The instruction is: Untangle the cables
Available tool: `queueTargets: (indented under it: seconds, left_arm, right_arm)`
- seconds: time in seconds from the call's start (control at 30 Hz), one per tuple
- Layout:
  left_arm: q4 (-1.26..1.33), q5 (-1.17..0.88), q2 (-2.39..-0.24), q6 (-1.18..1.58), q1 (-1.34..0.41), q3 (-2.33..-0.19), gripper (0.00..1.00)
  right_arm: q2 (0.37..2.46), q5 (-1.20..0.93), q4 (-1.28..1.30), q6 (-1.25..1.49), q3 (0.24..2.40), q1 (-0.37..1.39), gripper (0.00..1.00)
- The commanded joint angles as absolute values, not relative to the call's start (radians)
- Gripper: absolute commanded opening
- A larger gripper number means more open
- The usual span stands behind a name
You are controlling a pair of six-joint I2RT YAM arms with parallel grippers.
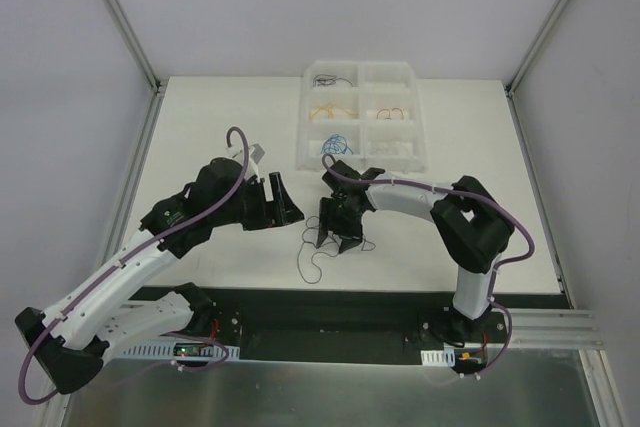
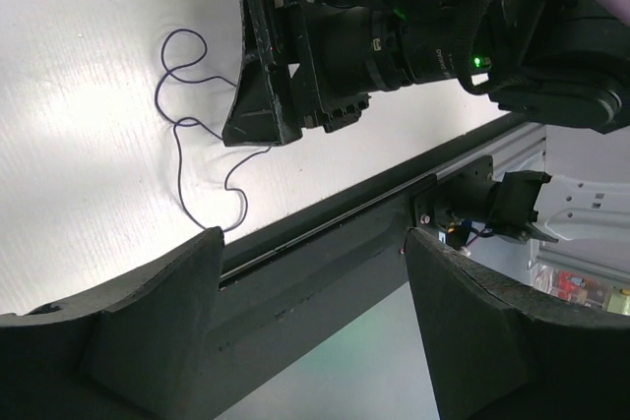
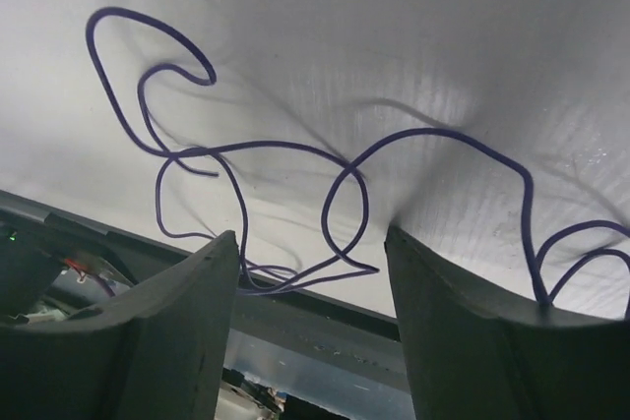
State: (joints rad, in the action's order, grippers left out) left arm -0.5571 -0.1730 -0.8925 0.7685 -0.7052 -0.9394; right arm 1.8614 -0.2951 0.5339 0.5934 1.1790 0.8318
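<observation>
A thin dark purple cable [image 1: 312, 262] lies in loose loops on the white table near its front edge. My right gripper [image 1: 337, 240] stands over it, open. In the right wrist view the cable [image 3: 433, 130] curls on the table ahead of and between the open fingers [image 3: 187, 312], and the jaws [image 3: 310, 243] hold nothing. My left gripper [image 1: 283, 202] is open and empty just to the left, above the table. The left wrist view [image 2: 310, 243] shows the right gripper [image 2: 285, 76] and the cable [image 2: 178, 169].
A clear compartment tray [image 1: 362, 162] stands at the back centre. It holds a dark cable [image 1: 330, 79], an orange-yellow one [image 1: 328, 109], a red one [image 1: 392, 113] and a blue one [image 1: 335, 144]. A black rail [image 1: 330, 302] runs along the table's front edge.
</observation>
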Motion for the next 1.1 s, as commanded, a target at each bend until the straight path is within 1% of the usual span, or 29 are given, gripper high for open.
queueTargets:
  seconds: [0.0,0.1,0.2,0.3,0.4,0.43,0.67,0.73,0.83,0.9,0.97,1.07]
  left_arm:
    - [-0.577,-0.156,-0.845,0.778,-0.693,-0.927,0.74]
    - [-0.577,-0.153,-0.838,0.790,-0.692,-0.914,0.73]
    - [-0.578,-0.155,-0.842,0.792,-0.693,-0.910,0.73]
    - [-0.577,-0.153,-0.854,0.795,-0.693,-0.913,0.73]
    - [-0.577,-0.144,-0.876,0.795,-0.693,-0.920,0.73]
    - [-0.577,-0.143,-0.883,0.793,-0.693,-0.925,0.73]
    - [-0.574,-0.077,-0.899,0.785,-0.690,-0.957,0.75]
    - [-0.530,-0.100,-0.905,0.735,-0.689,-0.969,0.75]
    - [-0.439,-0.164,-0.911,0.661,-0.689,-0.986,0.78]
    - [-0.353,-0.230,-0.911,0.603,-0.689,-0.992,0.77]
    - [-0.324,-0.267,-0.922,0.559,-0.687,-1.012,0.79]
    - [-0.319,-0.311,-0.963,0.493,-0.687,-1.040,0.83]
  right_arm:
    - [1.873,-0.244,0.511,0.660,1.192,0.839,0.60]
    - [1.881,-0.224,0.512,0.664,1.200,0.839,0.48]
    - [1.875,-0.190,0.517,0.643,1.204,0.839,0.39]
    - [1.853,-0.176,0.529,0.580,1.219,0.839,0.21]
    - [1.783,-0.149,0.535,0.506,1.223,0.839,0.02]
    - [1.752,-0.141,0.534,0.477,1.220,0.838,0.00]
    - [1.528,-0.118,0.569,0.275,1.245,0.819,0.00]
    - [1.491,-0.126,0.584,0.243,1.284,0.805,0.00]
    - [1.468,-0.265,0.586,0.226,1.321,0.775,0.00]
    - [1.474,-0.394,0.583,0.229,1.350,0.756,0.00]
    - [1.480,-0.496,0.580,0.233,1.371,0.750,0.00]
    - [1.456,-0.598,0.542,0.256,1.368,0.749,0.00]
